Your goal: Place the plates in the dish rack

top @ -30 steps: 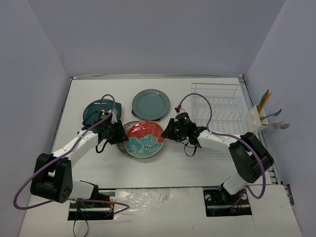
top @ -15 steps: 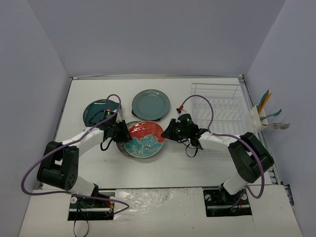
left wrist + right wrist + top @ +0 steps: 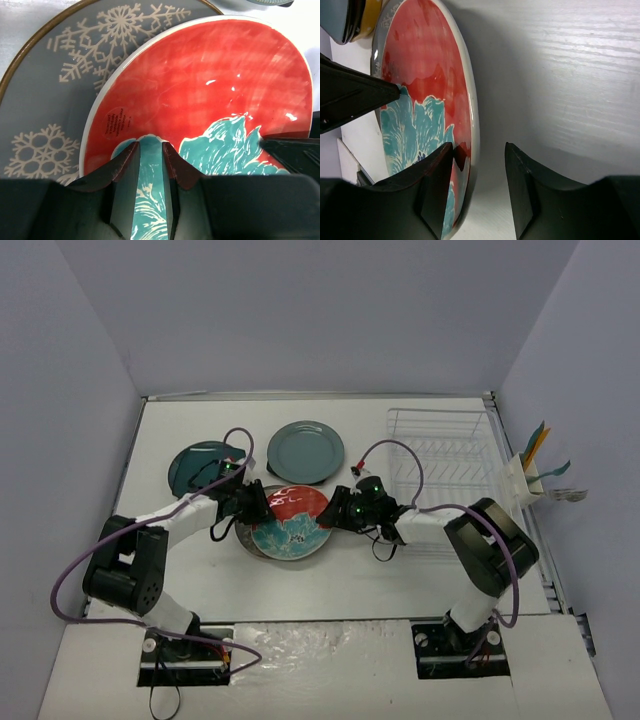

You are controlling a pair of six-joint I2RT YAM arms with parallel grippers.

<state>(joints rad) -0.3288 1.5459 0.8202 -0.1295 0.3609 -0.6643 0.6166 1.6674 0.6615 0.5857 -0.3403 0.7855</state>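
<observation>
The red plate with teal flowers (image 3: 292, 523) lies tilted on a grey snowflake plate (image 3: 50, 100). My left gripper (image 3: 258, 508) rests on its left side, jaws only narrowly apart with nothing between them; in the left wrist view (image 3: 150, 145) the plate's face (image 3: 210, 90) shows through the gap. My right gripper (image 3: 338, 514) is open and straddles the raised right rim (image 3: 470, 115); in the right wrist view (image 3: 479, 150) one finger (image 3: 437, 175) is at the face and the other stands off the underside. The white wire dish rack (image 3: 445, 465) stands empty at the right.
A dark teal plate (image 3: 198, 466) lies at the back left. A grey-green round plate (image 3: 305, 451) lies behind the red one, and an orange-yellow rim (image 3: 368, 17) shows under it. A utensil holder (image 3: 528, 478) with utensils hangs on the rack's right side.
Both grippers have closed in on the red plate: the left moved right onto its left side, the right moved left until its jaws straddle the right rim. The plate has barely shifted.
</observation>
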